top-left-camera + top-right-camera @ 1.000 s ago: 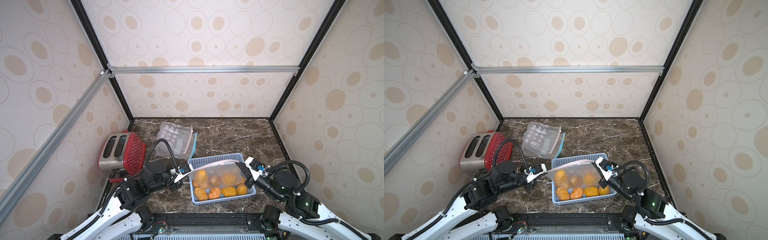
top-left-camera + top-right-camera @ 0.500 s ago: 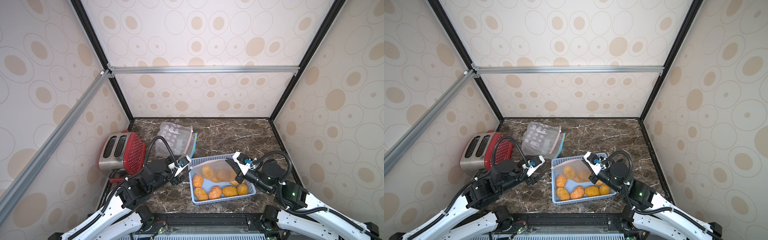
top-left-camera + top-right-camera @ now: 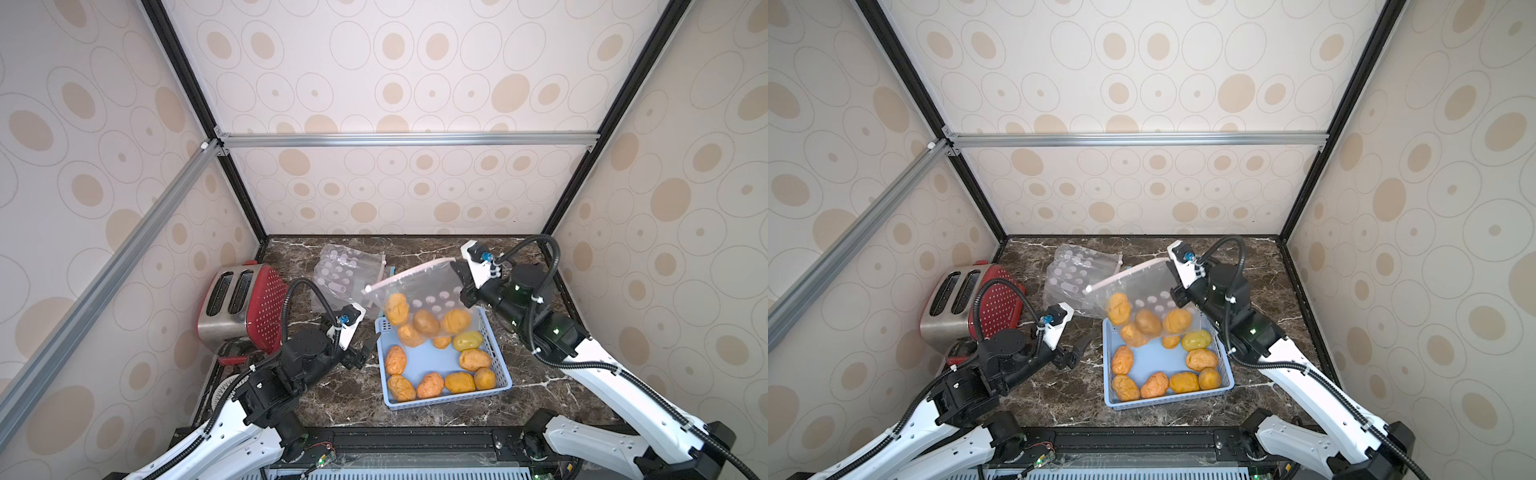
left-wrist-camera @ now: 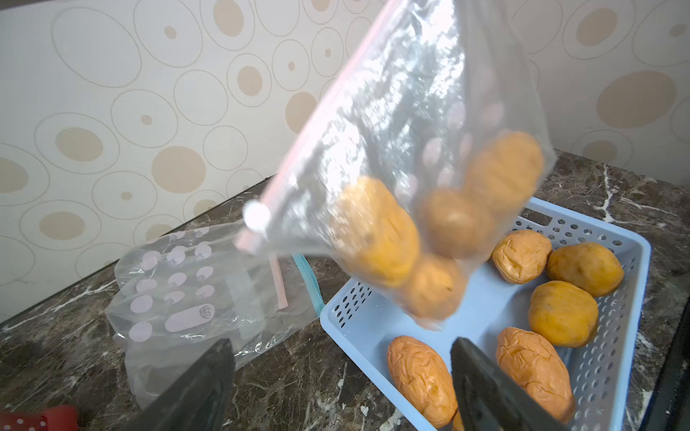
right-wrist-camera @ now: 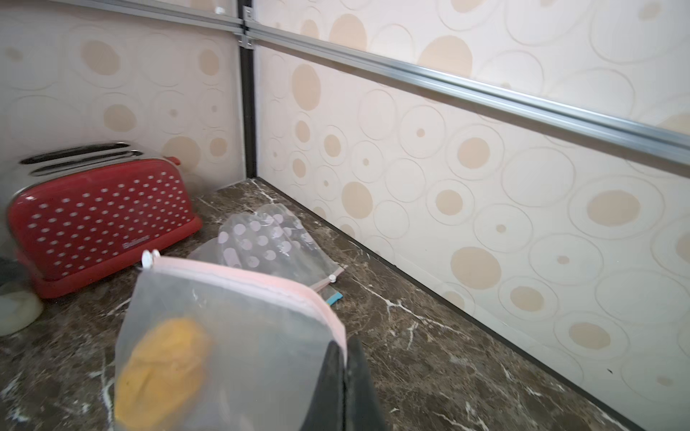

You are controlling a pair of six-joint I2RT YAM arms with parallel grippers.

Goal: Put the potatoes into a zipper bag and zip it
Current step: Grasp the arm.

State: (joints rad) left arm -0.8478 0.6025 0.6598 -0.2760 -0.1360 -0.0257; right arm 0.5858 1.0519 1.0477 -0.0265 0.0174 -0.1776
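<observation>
While the zipper bag [image 3: 424,282] is gripped by the right pincer [image 3: 457,268] above the basket's [image 3: 496,353] far rim, the left pincer [image 4: 341,349] is seen released beside it; four wrinkled orange potatoes [image 3: 397,309] are bagged, others lie in the basket.

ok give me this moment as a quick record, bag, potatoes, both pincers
held: zipper bag, hanging above the basket
in bag: four potatoes
in basket: eight potatoes, including a yellowish-green potato
right pincer: shut on the bag's top corner
left pincer: open, empty, beside the basket
zip slider: at the end away from the right pincer
nearby: spare bags, red toaster
</observation>
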